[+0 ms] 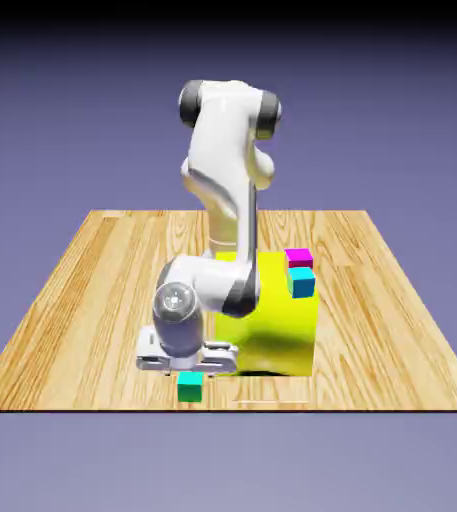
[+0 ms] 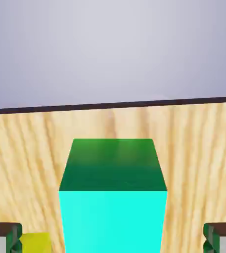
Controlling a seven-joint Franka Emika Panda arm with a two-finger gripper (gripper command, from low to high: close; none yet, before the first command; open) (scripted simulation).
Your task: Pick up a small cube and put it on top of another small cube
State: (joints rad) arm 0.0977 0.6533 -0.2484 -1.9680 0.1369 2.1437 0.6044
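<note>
The small cube (image 1: 190, 388) is tiny and green with a turquoise face, and it rests on the wooden table near its front edge. My gripper (image 1: 190, 374) hangs low right over it, the hand hiding most of the fingers in the exterior view. In the hand view the small cube (image 2: 113, 197) fills the lower middle, between the two grey fingertips (image 2: 5, 238) at the bottom corners. Bare wood shows on both sides of the cube, so the jaws stand wide apart and do not touch it. The gripper (image 2: 113, 242) is open.
A big yellow block (image 1: 272, 322) stands just behind the hand, toward the exterior view's right; a sliver of it (image 2: 35, 242) shows in the hand view. A cyan cube (image 1: 301, 283) and a magenta cube (image 1: 299, 258) sit at its far right side. The table's front edge (image 2: 113, 105) lies close beyond the cube.
</note>
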